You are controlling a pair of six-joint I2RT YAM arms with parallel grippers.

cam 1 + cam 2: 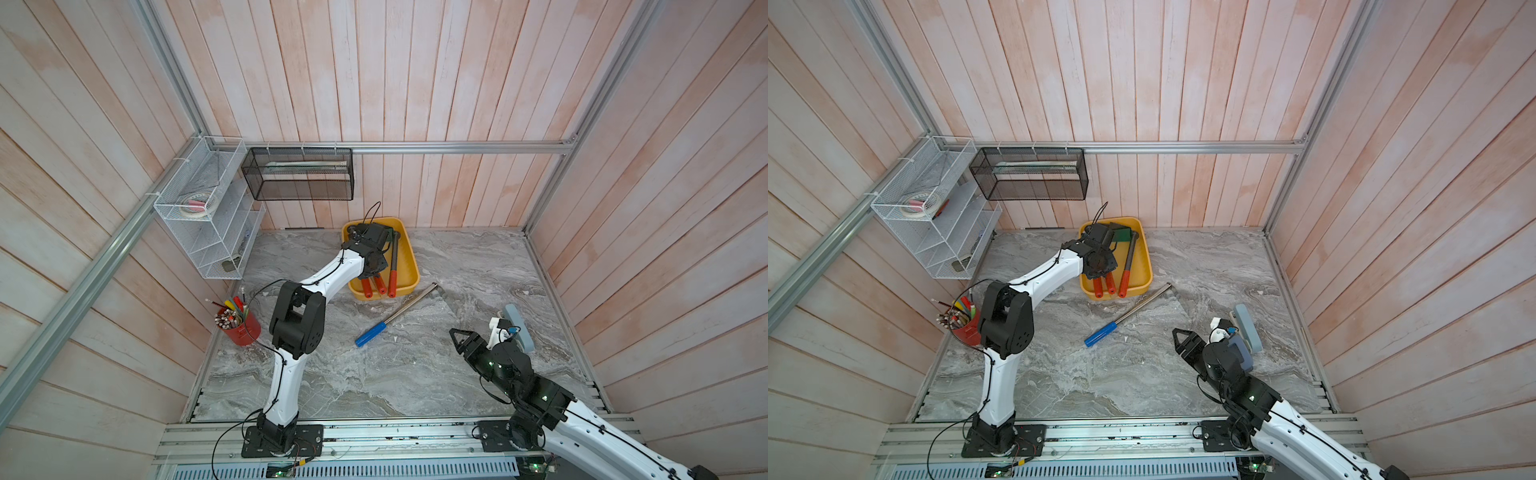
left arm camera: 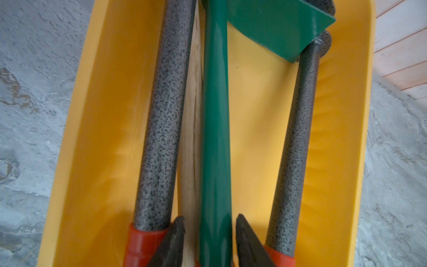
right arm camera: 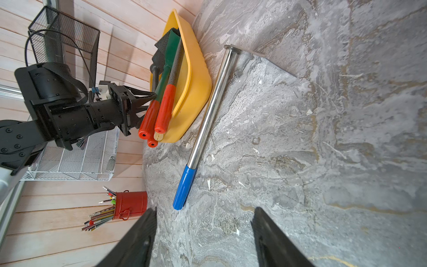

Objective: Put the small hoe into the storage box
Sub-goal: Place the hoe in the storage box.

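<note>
The small hoe (image 2: 215, 115), with a green blade, green shaft and red grip, lies lengthwise inside the yellow storage box (image 2: 104, 115). It rests between grey speckled tools with red grips. My left gripper (image 2: 210, 217) hangs over the box near the handle end. Its jaws stand slightly apart astride the hoe's shaft, with a narrow gap on one side, so it is open and not clamping. In a top view the box (image 1: 409, 257) stands against the back wall under the left gripper (image 1: 375, 272). The right gripper (image 3: 205, 209) is open and empty over the floor, far from the box (image 3: 196, 76).
A chrome tool with a blue grip (image 1: 399, 311) lies on the marble floor just in front of the box. A red pot of pencils (image 1: 241, 328) stands at the left wall. A black mesh basket (image 1: 299, 174) and a white wire rack (image 1: 208, 216) hang on the walls.
</note>
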